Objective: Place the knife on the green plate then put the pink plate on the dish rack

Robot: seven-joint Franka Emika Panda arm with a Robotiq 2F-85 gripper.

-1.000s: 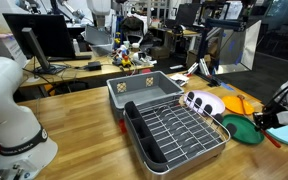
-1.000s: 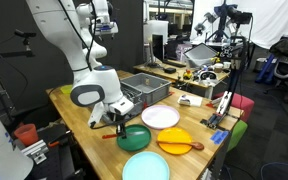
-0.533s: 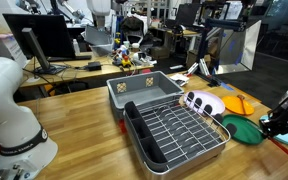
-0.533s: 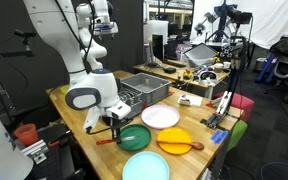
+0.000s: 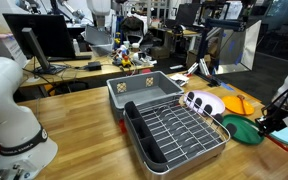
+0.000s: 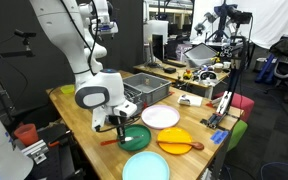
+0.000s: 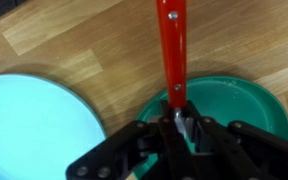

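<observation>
While pincer (image 7: 177, 120) grips knife (image 7: 171, 45), green plate (image 7: 242, 100) beneath

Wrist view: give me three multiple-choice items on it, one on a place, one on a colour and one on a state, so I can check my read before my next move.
1. In the wrist view, where does the round pale turquoise plate lie?
A) left of the round dark green plate
B) right of it
C) stacked on top of it

2. What colour is the slim knife?
A) blue
B) red-orange
C) black

3. What state is the Robotiq gripper in?
A) open, holding nothing
B) shut on nothing
C) shut on the knife

Answers:
1 A: the two plates lie side by side on the wooden table, with the turquoise one at the left.
2 B: its long handle shows red-orange against the wood.
3 C: the jaws pinch the knife's middle at the green plate's edge.
</observation>
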